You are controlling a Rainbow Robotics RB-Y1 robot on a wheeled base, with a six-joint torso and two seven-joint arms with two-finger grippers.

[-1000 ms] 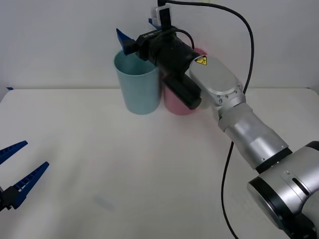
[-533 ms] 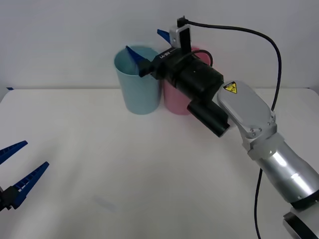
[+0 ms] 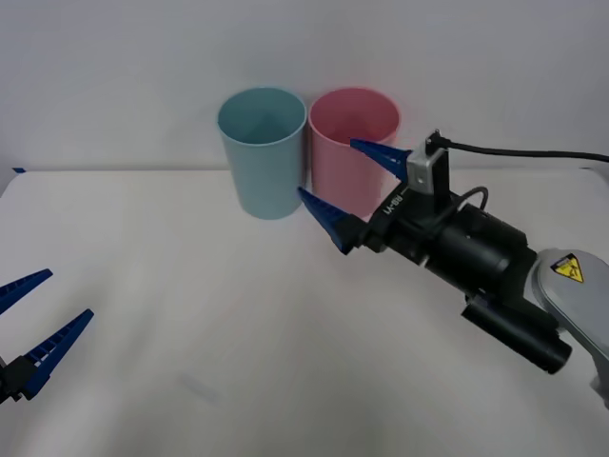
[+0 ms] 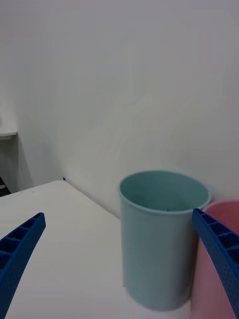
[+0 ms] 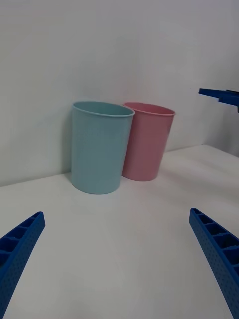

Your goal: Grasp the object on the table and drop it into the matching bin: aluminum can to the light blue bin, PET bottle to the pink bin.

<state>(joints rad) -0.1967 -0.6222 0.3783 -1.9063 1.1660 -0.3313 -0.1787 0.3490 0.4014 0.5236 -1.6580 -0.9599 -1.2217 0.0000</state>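
The light blue bin and the pink bin stand side by side at the back of the white table. My right gripper hangs open and empty just in front of the pink bin, fingers pointing toward the bins. In the right wrist view its open fingers frame the light blue bin, with the pink bin beside it. My left gripper rests open at the near left edge. The can is out of view.
A white wall rises behind the bins. The left wrist view looks across bare tabletop at the light blue bin and the pink bin, with one of the right gripper's fingers off to the side.
My right arm has drawn back from over the light blue bin, down and toward the near right, its gripper open throughout. The left arm has not moved.
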